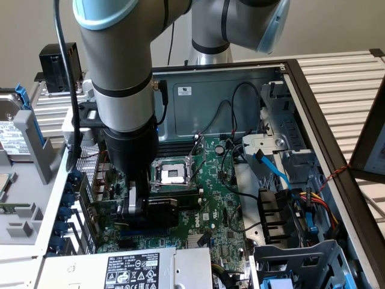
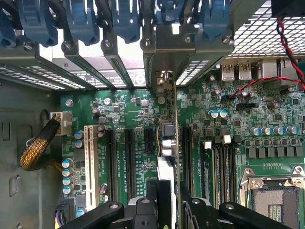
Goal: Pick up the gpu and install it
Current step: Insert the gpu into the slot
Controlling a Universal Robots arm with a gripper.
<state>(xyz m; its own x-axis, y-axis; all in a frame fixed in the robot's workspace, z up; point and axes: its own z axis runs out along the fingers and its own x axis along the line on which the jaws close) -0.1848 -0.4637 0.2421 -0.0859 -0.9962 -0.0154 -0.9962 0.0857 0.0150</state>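
- little open room: the gripper [image 1: 133,208] [image 2: 175,202] sits deep in the case [image 1: 210,90], at the lower left of the exterior frame, between the rear slot brackets and the cpu socket [image 1: 170,174].
- its fingers [image 2: 159,200] are clamped on the gpu [image 1: 171,211] [image 2: 167,138], which i see edge-on, upright over the motherboard [image 2: 138,119] among the black expansion slots; i cannot tell whether it is seated.
- close by are blue latches [image 2: 81,21], a white slot [image 2: 88,157] and a braided cable [image 2: 40,145]. the power supply [image 1: 132,265] lies just below the gripper in the exterior frame.
- the card's long axis runs along the slots, with its metal bracket [image 2: 167,47] toward the case's rear openings.
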